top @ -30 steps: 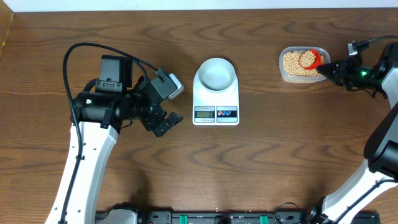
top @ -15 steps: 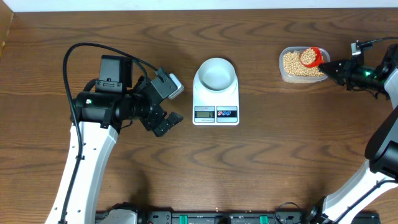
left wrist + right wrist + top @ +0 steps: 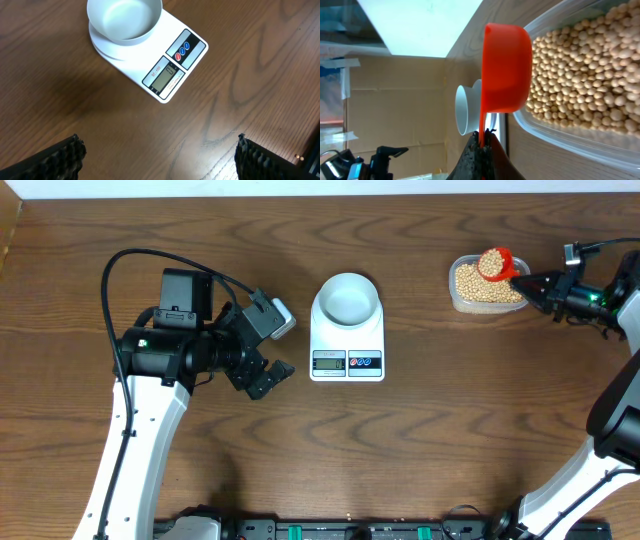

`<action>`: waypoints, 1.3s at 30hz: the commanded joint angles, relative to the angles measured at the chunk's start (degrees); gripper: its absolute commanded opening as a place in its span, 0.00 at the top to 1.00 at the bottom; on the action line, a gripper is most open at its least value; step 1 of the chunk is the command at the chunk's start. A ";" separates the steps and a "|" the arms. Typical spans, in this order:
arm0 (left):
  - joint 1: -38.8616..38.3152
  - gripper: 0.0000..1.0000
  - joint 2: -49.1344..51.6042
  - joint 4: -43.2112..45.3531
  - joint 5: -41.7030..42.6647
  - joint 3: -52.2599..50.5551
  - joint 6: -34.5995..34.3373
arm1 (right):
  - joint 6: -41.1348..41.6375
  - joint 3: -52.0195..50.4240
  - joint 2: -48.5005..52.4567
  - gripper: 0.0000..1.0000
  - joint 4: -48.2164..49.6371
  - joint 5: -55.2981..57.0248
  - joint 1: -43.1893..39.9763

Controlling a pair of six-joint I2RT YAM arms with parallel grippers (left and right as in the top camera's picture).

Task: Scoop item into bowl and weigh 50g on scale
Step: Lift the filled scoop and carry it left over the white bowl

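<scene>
While right gripper (image 3: 481, 139) clamps the red scoop (image 3: 505, 70) by its handle, beans (image 3: 492, 259) heaped in it above the tub (image 3: 555, 134), left gripper (image 3: 160, 157) splayed, empty — bowl (image 3: 125, 17) on scale (image 3: 172, 62) ahead, its fingers cut off below.

Bright even light, soft shadow beside the scale (image 3: 150, 62), blown-out white in right wrist view

A pale strip (image 3: 300, 187) runs beyond the dark wood-grain table (image 3: 470, 430).
</scene>
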 commanded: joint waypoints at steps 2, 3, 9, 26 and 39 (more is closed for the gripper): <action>0.20 0.02 -0.72 -0.17 0.52 0.61 0.76 | 0.31 0.04 0.39 0.99 0.37 -5.62 1.46; 0.20 0.02 -0.72 -0.17 0.52 0.61 0.76 | 0.31 0.04 0.39 0.99 0.42 -5.97 1.70; 0.20 0.02 -0.72 -0.17 0.50 0.61 0.76 | 0.31 0.04 0.39 0.99 0.46 -6.21 3.65; 0.20 0.02 -0.72 -0.15 0.52 0.61 0.76 | 0.35 0.04 0.39 0.99 2.16 -7.02 12.66; 0.20 0.02 -0.72 -0.17 0.52 0.61 0.76 | 4.81 0.04 0.39 0.99 7.32 -7.21 22.21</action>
